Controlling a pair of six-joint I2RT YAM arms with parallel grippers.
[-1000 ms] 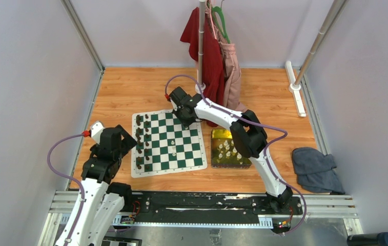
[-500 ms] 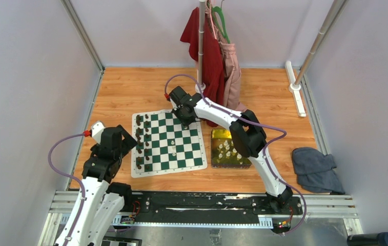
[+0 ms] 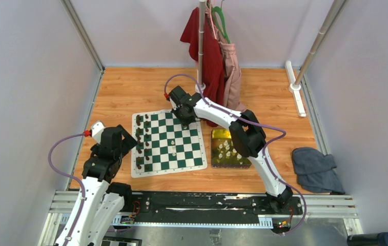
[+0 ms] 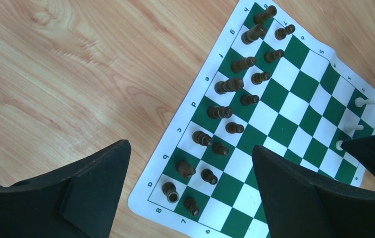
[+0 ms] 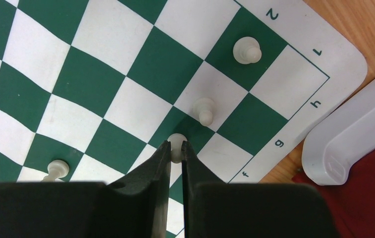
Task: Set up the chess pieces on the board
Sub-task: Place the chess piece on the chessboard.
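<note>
Where the right arm reaches across to the far edge of the board (image 3: 168,141), its jaws are drawn narrow and pinch a cream pawn (image 5: 177,141) by the head, right at their tips. That pawn is in the row marked 2, about in line with the letter f on the white border. Whether its foot touches the mat cannot be told. Just beyond the tips a second cream pawn (image 5: 204,110) stands on the neighbouring square. A third (image 5: 247,50) stands farther along on a green square by the corner, and a fourth (image 5: 56,168) stands off to the other side of the jaws. More cream pieces lie in the yellow-green tray (image 3: 222,134), just right of the board on the wooden tabletop (image 3: 125,87). The left jaws stand wide apart, hovering above the tabletop at the board's left edge, where the dark chessmen (image 4: 225,111) fill two rows.
</note>
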